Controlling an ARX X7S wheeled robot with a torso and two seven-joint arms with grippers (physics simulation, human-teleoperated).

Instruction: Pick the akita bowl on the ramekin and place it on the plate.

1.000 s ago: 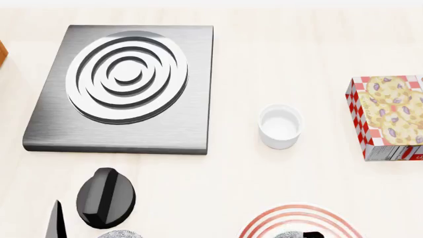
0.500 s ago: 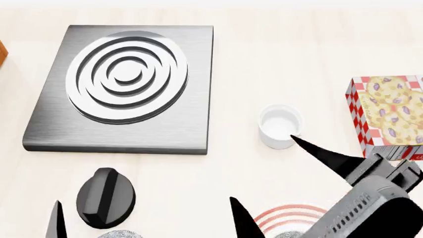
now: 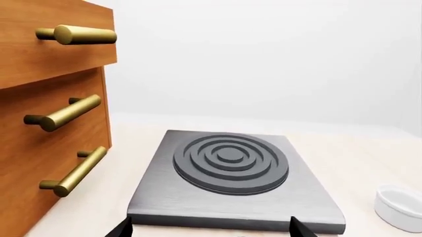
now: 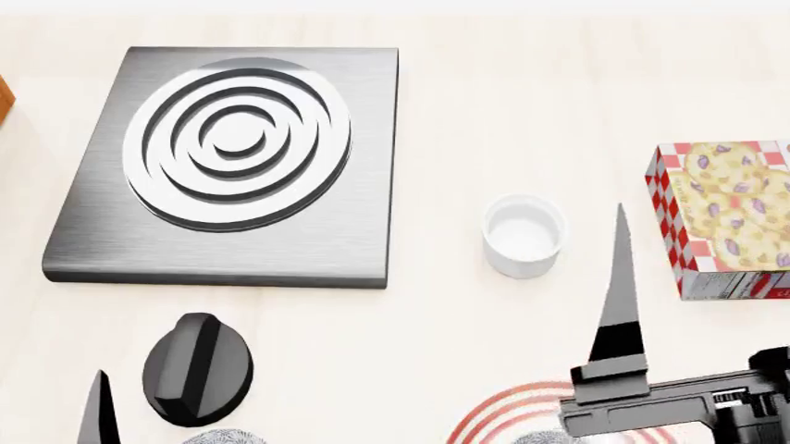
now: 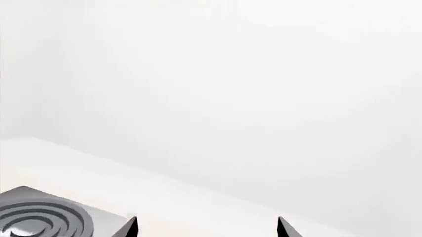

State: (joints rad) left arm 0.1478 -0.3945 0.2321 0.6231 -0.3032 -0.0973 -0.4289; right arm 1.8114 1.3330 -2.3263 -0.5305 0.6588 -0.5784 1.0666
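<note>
The white ramekin (image 4: 524,235) stands bare on the table right of the burner plate; the left wrist view catches it too (image 3: 400,207). The red-ringed plate (image 4: 500,414) lies at the head view's bottom edge. A sliver of a grey-speckled akita bowl (image 4: 541,437) rests on it. A look-alike bowl (image 4: 225,437) peeks in at the bottom left. My right gripper (image 5: 207,230) is open and empty. One of its fingers (image 4: 617,287) rises above the plate, just right of the ramekin. My left gripper (image 3: 211,232) is open and empty, facing the burner.
A grey burner plate (image 4: 235,157) with raised rings fills the left. A black knob (image 4: 195,368) sits in front of it. A cookie box (image 4: 728,217) lies at the right edge. A wooden drawer cabinet (image 3: 46,113) with brass handles stands left of the burner.
My right arm rose into the head view from the bottom right. Its gripper turned, so one finger now points up beside the ramekin. The left arm held still.
</note>
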